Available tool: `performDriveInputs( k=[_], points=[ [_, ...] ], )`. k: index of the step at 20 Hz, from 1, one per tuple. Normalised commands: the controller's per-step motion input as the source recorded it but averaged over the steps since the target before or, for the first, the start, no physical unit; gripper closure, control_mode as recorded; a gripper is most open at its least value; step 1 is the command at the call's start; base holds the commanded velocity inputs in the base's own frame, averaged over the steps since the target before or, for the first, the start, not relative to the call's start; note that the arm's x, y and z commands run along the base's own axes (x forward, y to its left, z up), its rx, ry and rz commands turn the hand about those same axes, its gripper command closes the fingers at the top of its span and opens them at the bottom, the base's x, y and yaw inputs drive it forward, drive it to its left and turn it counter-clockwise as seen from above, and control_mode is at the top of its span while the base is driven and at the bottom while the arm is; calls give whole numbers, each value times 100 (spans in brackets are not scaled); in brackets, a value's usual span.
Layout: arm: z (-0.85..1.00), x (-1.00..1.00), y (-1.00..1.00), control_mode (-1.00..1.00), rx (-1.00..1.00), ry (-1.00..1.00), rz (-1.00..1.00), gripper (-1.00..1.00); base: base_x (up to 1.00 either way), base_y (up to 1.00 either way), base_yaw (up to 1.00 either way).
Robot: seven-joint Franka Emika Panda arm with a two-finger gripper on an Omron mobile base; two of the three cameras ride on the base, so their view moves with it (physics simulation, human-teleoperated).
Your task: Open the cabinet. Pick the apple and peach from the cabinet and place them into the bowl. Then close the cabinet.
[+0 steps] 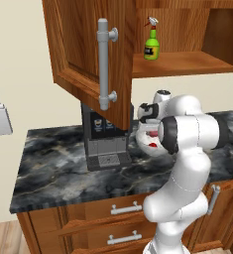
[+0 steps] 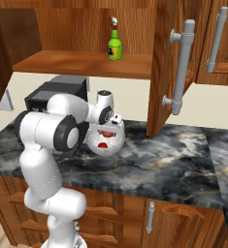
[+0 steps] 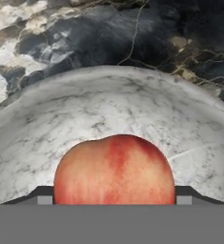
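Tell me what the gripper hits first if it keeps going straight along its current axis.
Probably the peach directly ahead between its fingers, then the bowl wall behind it; depth is unclear.

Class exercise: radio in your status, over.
Gripper over round white speckled bowl, jaws wide around orange-red peach. Reddish-brown wooden cabinet open. Nothing obstructing.

Base views flank arm, hand view close

A green glass spray bottle (image 1: 151,45) stands at twelve o'clock; a black coffee machine (image 1: 104,140) sits on the dark marble counter (image 1: 53,168) at nine o'clock.
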Motion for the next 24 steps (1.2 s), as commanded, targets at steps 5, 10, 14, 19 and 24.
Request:
performDriveInputs(
  k=[5, 10, 14, 19, 24],
  points=[
    [47, -29, 3, -100, 0, -11, 0, -100, 0, 0, 0],
    [67, -32, 3, -100, 0, -13, 0, -100, 0, 0, 0],
    [93, -50, 6, -100, 0, -19, 0, -100, 0, 0, 0],
    [97, -77, 19, -100, -5, -27, 1, -100, 0, 0, 0],
    [100, -72, 16, -100, -3, -27, 3, -100, 0, 0, 0]
  ],
)
